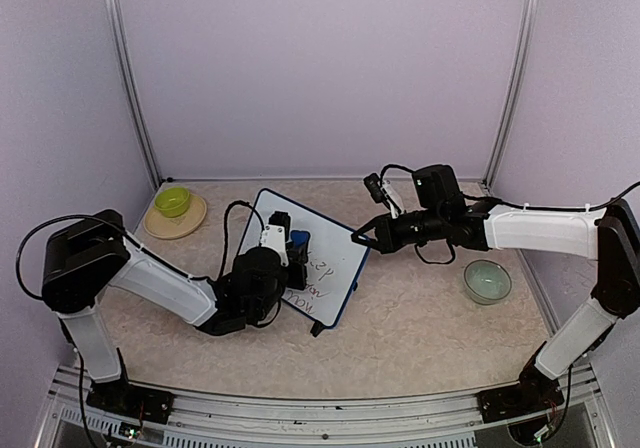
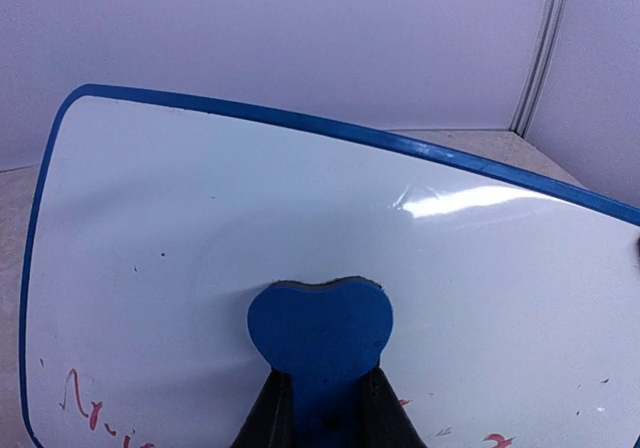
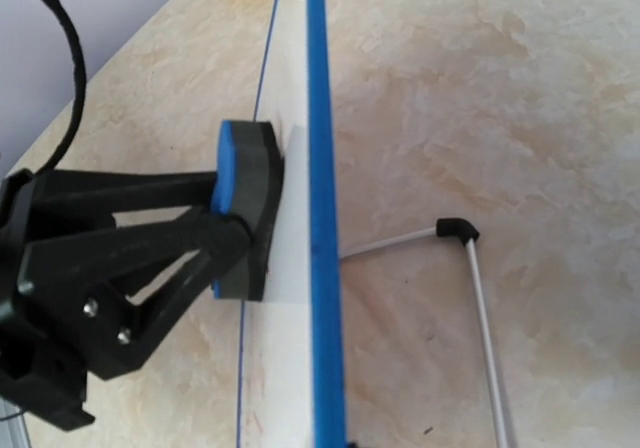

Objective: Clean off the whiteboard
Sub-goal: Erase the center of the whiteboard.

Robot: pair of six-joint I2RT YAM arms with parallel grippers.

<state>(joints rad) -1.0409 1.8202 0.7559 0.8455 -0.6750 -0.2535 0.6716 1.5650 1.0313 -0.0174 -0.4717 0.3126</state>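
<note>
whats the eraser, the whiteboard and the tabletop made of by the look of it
Eraser: blue foam-like top with a dark grey felt-like pad, seen edge-on. Whiteboard: glossy white coated face, shown by the glare streak; blue frame, probably plastic. Tabletop: matte beige marble-pattern surface, likely laminate rather than stone.

Robot lab enclosure: plain lavender wall panels (image 1: 320,68), aluminium corner posts (image 1: 130,78), marbled tabletop (image 1: 420,318), metal base rail (image 1: 320,408).

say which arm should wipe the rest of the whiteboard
Left: the left gripper pinches the blue eraser against the whiteboard, near the writing. The right gripper is at the board's edge with no eraser.
</note>
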